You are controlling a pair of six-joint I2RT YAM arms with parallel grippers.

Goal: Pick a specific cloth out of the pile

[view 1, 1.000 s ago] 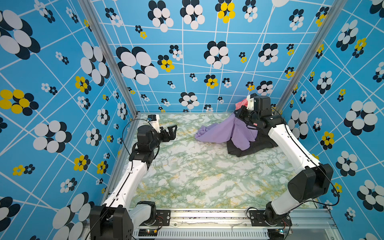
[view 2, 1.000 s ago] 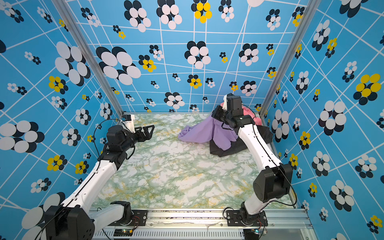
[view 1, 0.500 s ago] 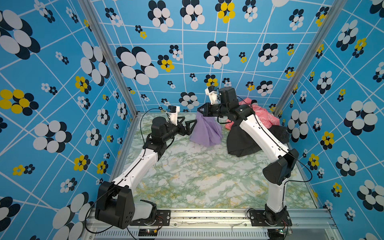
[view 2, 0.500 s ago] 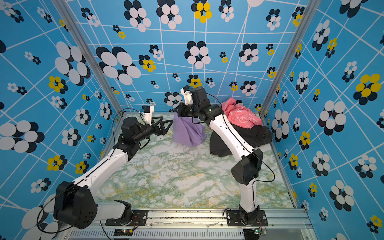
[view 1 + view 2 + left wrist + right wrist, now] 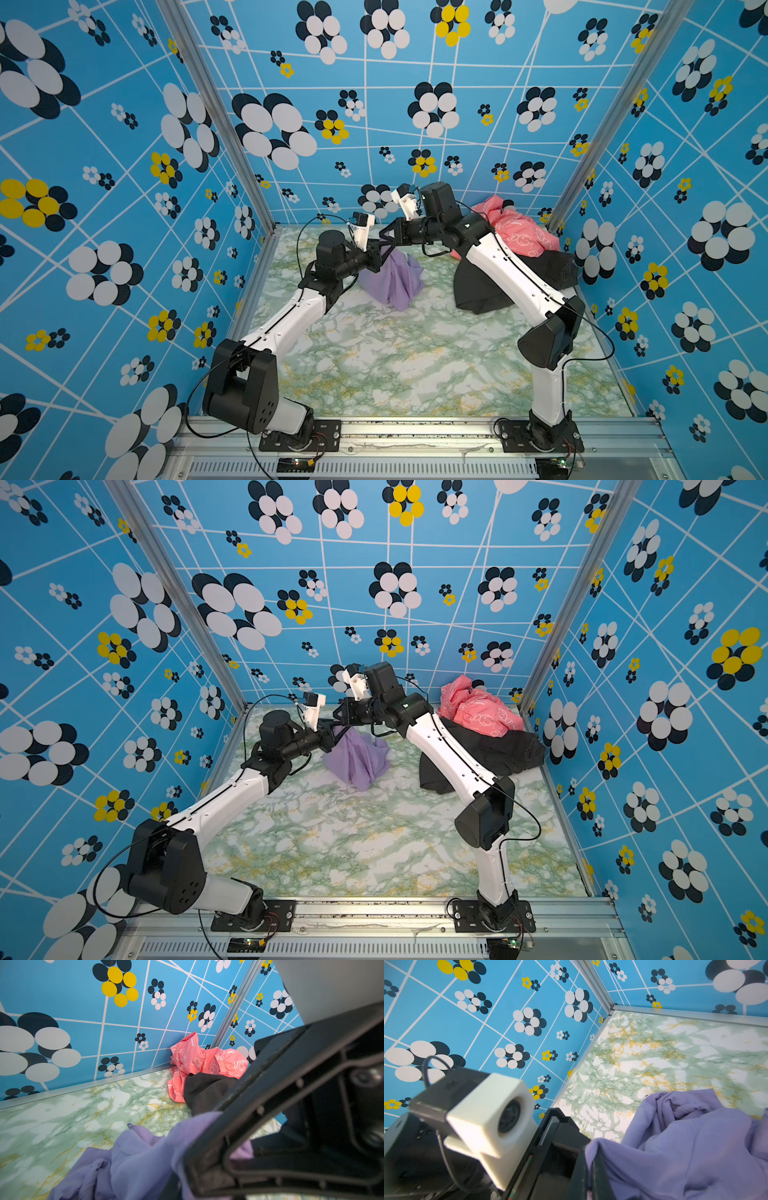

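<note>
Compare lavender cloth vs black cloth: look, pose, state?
1. Colour: the lavender cloth is pale purple. The black cloth is black.
2. Pose: the lavender cloth hangs bunched from its top. The black cloth lies spread on the table.
3. State: the left gripper and right gripper hold the lavender cloth. The black cloth is ungripped and touches the pink cloth.
Both are plain and unprinted.

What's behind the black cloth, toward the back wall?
The pink cloth, bunched in the right back corner and touching the black cloth. The right arm covers part of the black cloth in both top views. Whether anything lies beneath either cloth cannot be seen.
</note>
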